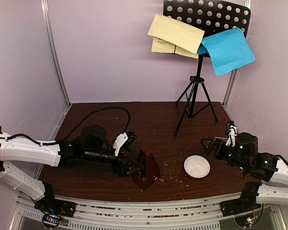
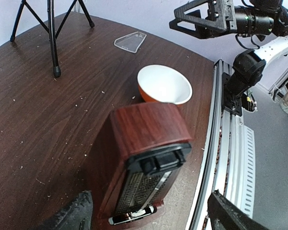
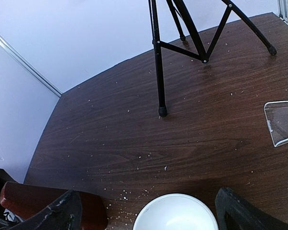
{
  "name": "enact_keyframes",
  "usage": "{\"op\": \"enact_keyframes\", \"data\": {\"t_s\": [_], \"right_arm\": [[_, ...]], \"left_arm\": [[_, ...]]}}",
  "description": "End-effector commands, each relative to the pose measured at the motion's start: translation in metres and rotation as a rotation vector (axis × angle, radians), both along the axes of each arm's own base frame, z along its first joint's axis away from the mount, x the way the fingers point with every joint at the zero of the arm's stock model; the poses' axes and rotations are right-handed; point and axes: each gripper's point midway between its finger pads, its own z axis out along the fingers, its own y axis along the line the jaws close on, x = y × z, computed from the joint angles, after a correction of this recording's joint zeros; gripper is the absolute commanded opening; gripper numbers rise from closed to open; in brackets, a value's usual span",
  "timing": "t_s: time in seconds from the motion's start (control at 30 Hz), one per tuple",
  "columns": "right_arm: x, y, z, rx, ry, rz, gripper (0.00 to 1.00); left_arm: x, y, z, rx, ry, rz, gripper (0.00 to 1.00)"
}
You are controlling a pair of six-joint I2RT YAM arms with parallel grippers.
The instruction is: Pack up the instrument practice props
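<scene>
The left arm's fingers [image 2: 74,215] stand apart, 1 on each side of the small brown pyramid metronome [image 2: 144,139], and from the wrist view neither seems to press on the wood yet, though the near one is hard to judge. The metronome stands upright on the dark wood-grain table [image 2: 38,120], close to its near edge, with its front uncovered.

The risk I see is the taper. Fingers closing on 2 sloped faces may squeeze the metronome out of the grasp or tip it, and a tip toward the near edge could send it off the table. A finger landing on the open front could catch the pendulum. The scattered pale crumbs [image 3: 165,168] around the metronome could let its base skate sideways. The small round white bowl [image 2: 164,84] sits just beside the metronome and could be knocked by a sideways shove.

The clear triangular cover [image 2: 130,41] lies flat well beyond the metronome, past the bowl. The right arm's fingers [image 3: 57,213] hang wide apart and empty on that side too.

Far behind the metronome, the black tripod music stand with perforated desk [image 1: 206,17] carries the pale yellow sheets [image 1: 175,32] and the bright blue sheet [image 1: 228,50] crookedly, so jolting the stand could shed them.

No brand or label is readable; the lower yellow sheet's faint print and the metronome's scale are illegible.
</scene>
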Motion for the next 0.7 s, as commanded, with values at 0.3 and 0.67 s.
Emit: {"op": "enact_keyframes", "data": {"t_s": [0.3, 0.67], "right_arm": [[-0.003, 0.0, -0.007, 0.057, 0.005, 0.004, 1.0], [0.0, 0.01, -0.011, 0.063, 0.015, 0.024, 1.0]], "left_arm": [[0.005, -0.012, -0.003, -0.023, -0.015, 0.0, 0.67], [0.021, -0.01, -0.004, 0.002, -0.045, 0.079, 0.58]]}}
